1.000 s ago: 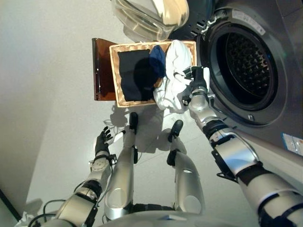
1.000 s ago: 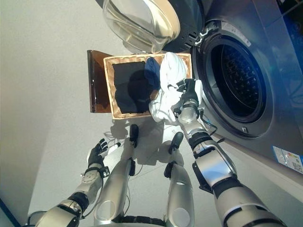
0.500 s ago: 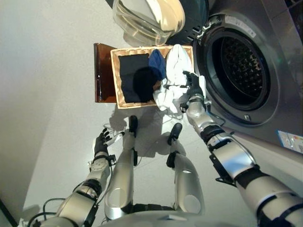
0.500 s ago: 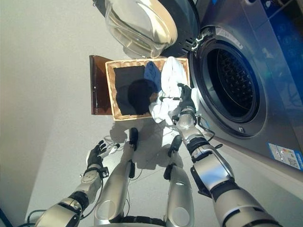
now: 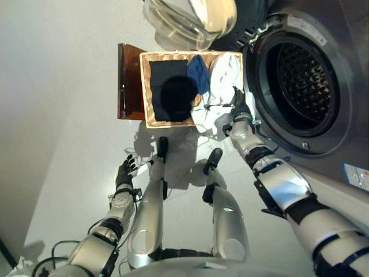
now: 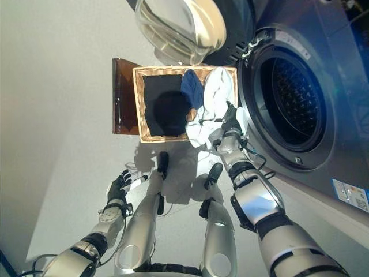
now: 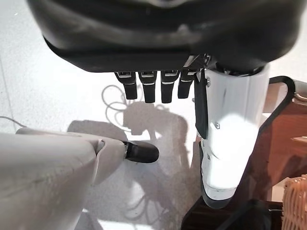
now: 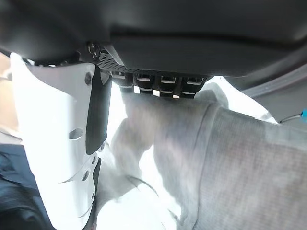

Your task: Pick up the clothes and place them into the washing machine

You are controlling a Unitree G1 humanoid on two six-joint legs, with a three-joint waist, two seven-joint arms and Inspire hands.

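Three garments in a wicker basket (image 5: 146, 92) beside the open washing machine (image 5: 300, 86), black cloth (image 5: 170, 92), blue cloth (image 5: 199, 72), white garment (image 5: 222, 78) draped over the rim, right hand (image 5: 239, 109) on it, fingers (image 8: 158, 86) spread open, left hand (image 5: 124, 173) low over the floor, fingers relaxed, empty.

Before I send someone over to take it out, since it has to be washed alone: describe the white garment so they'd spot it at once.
Find the washing machine with its round door open; a wicker basket stands on a brown stand beside it. The white garment lies at the basket's end nearest the drum, spilling over the rim, with the right hand on it. Its neighbours are a black cloth and a blue one.
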